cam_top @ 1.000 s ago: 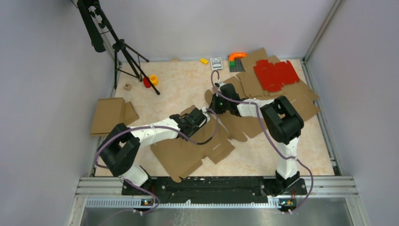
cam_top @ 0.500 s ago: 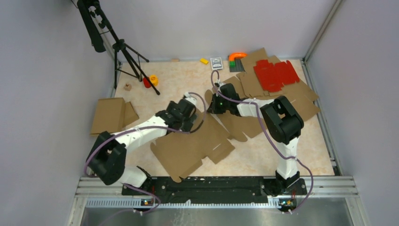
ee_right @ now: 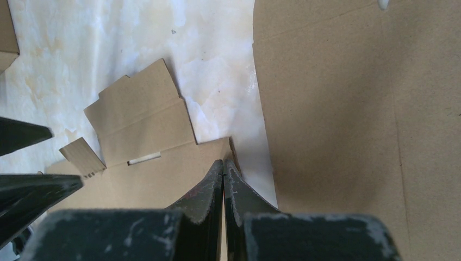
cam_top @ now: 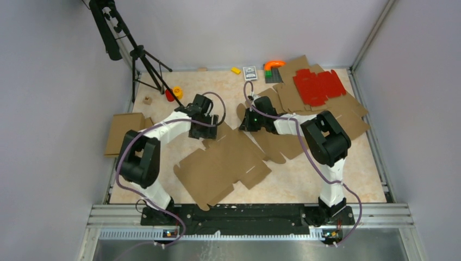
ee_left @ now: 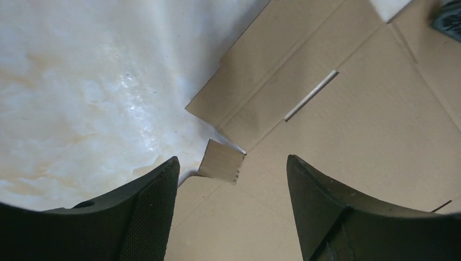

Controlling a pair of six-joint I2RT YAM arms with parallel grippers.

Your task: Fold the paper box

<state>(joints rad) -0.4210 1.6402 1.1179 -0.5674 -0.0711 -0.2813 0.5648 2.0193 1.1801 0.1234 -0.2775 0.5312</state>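
light: bright, even, from above | shadows: soft, short | glare: white sheen on table (ee_left: 81, 81) | focus: sharp in all views

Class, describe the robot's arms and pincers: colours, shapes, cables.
The left arm and right arm have white links, black joints and purple cables. The left pincer and right pincer have black tapered fingers. A green light marks the right wrist.

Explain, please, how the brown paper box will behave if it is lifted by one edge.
Probably floppy: the paper box is a thin, wide, creased sheet, so it would likely sag at the folds. Likely light for its size. It may slide on the glossy table.
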